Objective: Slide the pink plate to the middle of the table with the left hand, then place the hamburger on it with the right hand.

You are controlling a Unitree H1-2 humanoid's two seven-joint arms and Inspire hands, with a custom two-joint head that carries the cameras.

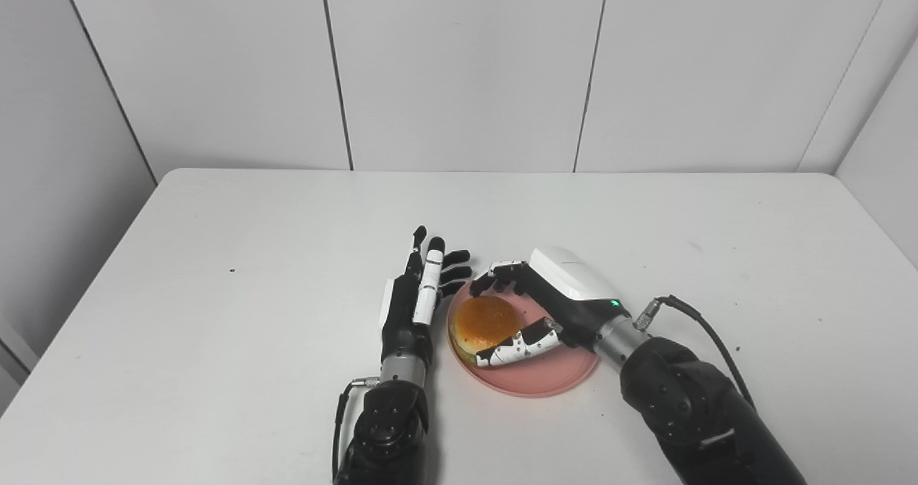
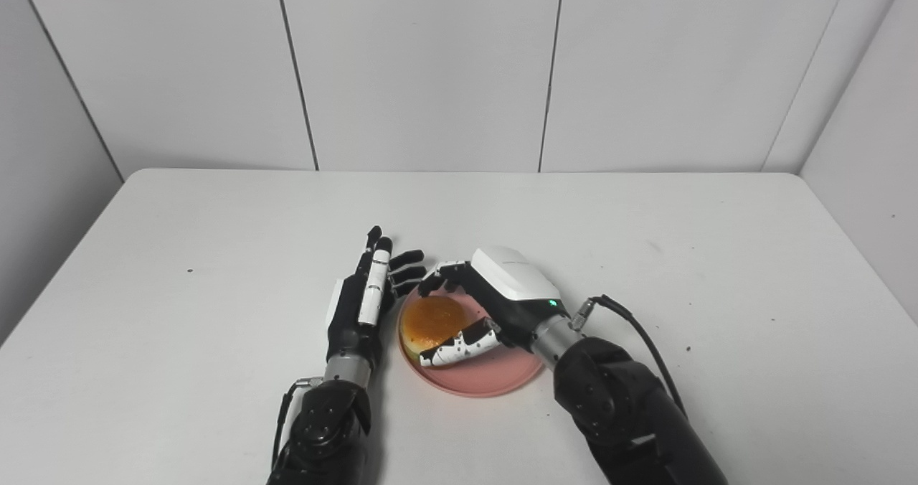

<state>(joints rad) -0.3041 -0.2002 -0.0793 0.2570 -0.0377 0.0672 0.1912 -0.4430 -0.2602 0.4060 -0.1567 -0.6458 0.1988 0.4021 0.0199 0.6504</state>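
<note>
Hamburger (image 1: 488, 325) sits on the pink plate (image 1: 534, 377) inside the right hand's (image 1: 552, 302) grasp, so fingers should spread slowly and lift straight, while the open left hand (image 1: 416, 295) steadies the rim.

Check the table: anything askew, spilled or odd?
Nothing spilled or damaged. The burger sits off-centre, at the plate's left edge, with the right hand around it. Left hand open beside the plate.
</note>
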